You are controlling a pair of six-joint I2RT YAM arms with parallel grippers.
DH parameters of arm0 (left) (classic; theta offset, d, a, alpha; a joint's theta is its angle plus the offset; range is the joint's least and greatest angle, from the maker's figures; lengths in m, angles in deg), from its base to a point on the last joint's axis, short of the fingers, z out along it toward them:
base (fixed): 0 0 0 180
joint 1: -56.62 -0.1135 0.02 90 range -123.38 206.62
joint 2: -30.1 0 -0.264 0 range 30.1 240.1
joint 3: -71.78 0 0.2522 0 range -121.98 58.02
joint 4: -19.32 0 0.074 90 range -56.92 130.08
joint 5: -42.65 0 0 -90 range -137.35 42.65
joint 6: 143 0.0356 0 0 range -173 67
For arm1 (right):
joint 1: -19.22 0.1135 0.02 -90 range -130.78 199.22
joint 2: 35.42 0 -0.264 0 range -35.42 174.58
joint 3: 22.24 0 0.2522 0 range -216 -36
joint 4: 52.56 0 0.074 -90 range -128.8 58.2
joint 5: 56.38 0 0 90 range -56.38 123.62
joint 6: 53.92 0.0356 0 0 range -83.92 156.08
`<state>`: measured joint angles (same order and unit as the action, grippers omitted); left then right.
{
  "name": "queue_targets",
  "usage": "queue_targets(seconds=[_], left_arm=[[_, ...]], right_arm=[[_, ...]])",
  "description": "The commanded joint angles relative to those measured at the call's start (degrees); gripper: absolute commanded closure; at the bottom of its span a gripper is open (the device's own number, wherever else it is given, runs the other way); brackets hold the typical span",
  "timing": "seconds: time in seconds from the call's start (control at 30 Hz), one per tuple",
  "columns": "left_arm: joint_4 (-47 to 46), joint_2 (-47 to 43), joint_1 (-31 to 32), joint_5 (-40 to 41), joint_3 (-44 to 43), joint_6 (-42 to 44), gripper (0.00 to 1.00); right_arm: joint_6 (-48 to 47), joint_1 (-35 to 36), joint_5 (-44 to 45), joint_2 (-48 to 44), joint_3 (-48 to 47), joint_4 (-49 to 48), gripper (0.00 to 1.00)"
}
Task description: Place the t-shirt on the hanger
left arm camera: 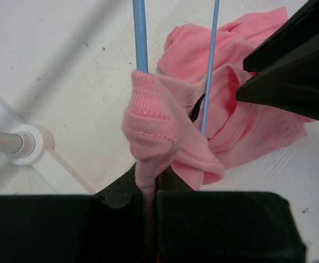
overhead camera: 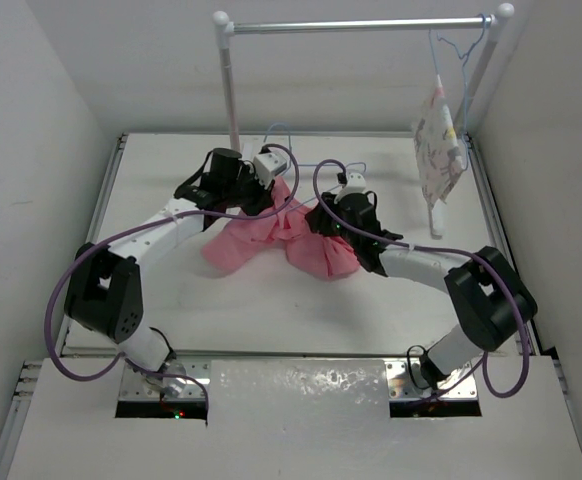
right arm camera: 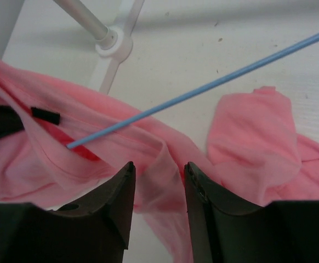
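Pink t-shirt [overhead camera: 246, 245] clamped by left gripper [left arm camera: 148, 189], right gripper [right arm camera: 159, 181] astride.

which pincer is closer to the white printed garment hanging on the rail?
Right. The right pincer is at mid-table over the t-shirt, below-left of the white garment in the top view; the left pincer is farther left again, pinching the t-shirt.

Seen from above, the left arm [overhead camera: 156, 232] and right arm [overhead camera: 423, 266], 2 in all, reach inward across a white table [overhead camera: 171, 310]. The left end effector [overhead camera: 268, 192] and right end effector [overhead camera: 323, 217] both meet a crumpled salmon-pink t-shirt [overhead camera: 256, 245] lying mid-table. A pale-blue wire hanger [overhead camera: 356, 165] pokes out behind the shirt. At the back right, a white printed garment [overhead camera: 439, 150] hangs from a metal rail [overhead camera: 361, 26].
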<state>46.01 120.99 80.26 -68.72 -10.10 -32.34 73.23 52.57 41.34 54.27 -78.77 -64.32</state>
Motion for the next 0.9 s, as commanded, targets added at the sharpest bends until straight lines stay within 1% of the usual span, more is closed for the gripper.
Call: queue_targets(seconds=[0.0, 0.17, 0.23, 0.3, 0.33, 0.37, 0.43, 0.47, 0.5, 0.53, 0.6, 0.63, 0.67, 0.7, 0.73, 0.77, 0.8, 0.83, 0.87], left_arm=[[-3.96, -3.35, -0.17, -1.05, 0.35, -0.80, 1.00], [-4.14, -3.62, -0.26, -1.31, 0.44, -0.54, 1.00], [-4.14, -3.79, -0.17, -1.40, 0.44, -0.45, 1.00], [-4.23, -3.97, -0.17, -0.96, 0.27, -0.36, 1.00], [-4.31, -4.32, -0.17, -0.79, 0.27, -0.36, 1.00], [-4.58, -4.41, -0.17, -0.52, 0.27, -0.36, 1.00], [-4.49, -4.76, -0.52, -0.08, -0.17, -0.10, 1.00], [-4.23, -4.93, -0.96, -0.25, -0.52, 0.07, 1.00], [-3.88, -5.20, -1.83, -1.21, -0.79, 0.42, 1.00], [-3.53, -5.46, -2.45, -2.01, -0.96, 1.39, 1.00], [-2.82, -6.25, -4.55, -4.63, -0.79, 2.44, 1.00], [-2.56, -7.04, -5.09, -5.35, -0.62, 4.71, 1.00], [-1.60, -7.57, -5.53, -6.31, 0.17, 6.30, 1.00], [-0.29, -8.53, -5.79, -6.58, 0.70, 10.41, 1.00], [0.68, -8.97, -5.80, -7.02, 2.01, 13.14, 1.00], [1.30, -9.33, -5.80, -7.81, 2.81, 15.26, 1.00], [1.83, -9.76, -5.80, -7.38, 3.60, 19.28, 1.00], [2.36, -9.77, -5.80, -6.59, 4.91, 20.72, 1.00], [2.19, -9.77, -5.80, -5.02, 5.53, 21.86, 1.00]], right_arm=[[3.54, 0.14, -0.43, 1.45, -4.08, -4.19, 0.60], [6.01, 0.14, -0.87, 5.49, -4.43, -5.59, 0.50], [6.36, 0.23, -0.87, 6.63, -5.92, -4.28, 0.49], [6.80, 0.14, -0.78, 8.04, -6.72, -2.70, 0.51], [7.15, 0.23, -0.70, 8.22, -6.55, -2.35, 0.53], [7.32, 0.14, -0.43, 8.22, -6.28, -1.91, 0.61], [7.68, -0.03, 0.79, 7.52, -4.88, -0.68, 0.73], [7.77, -0.21, 1.58, 7.00, -4.26, 0.89, 0.80], [8.03, -1.17, 2.37, 5.60, -2.34, 1.52, 0.93], [8.81, -2.13, 3.69, 4.71, -1.02, 2.05, 0.99], [9.70, -4.59, 3.96, 2.09, 3.01, 2.49, 1.00], [10.05, -7.56, 4.05, 1.11, 4.52, 2.40, 1.00], [10.14, -9.07, 4.14, 0.06, 5.66, 2.58, 1.00], [10.31, -12.30, 3.88, -1.78, 8.02, 2.49, 1.00], [10.23, -14.08, 2.92, -2.58, 9.00, 2.32, 1.00], [10.14, -15.66, 1.43, -3.11, 9.62, 2.14, 1.00], [9.53, -18.72, -0.59, -3.55, 10.24, 1.62, 1.00], [9.00, -20.06, -4.61, -3.91, 10.33, 1.09, 1.00], [8.56, -21.20, -6.04, -4.00, 9.98, 1.52, 1.00]])
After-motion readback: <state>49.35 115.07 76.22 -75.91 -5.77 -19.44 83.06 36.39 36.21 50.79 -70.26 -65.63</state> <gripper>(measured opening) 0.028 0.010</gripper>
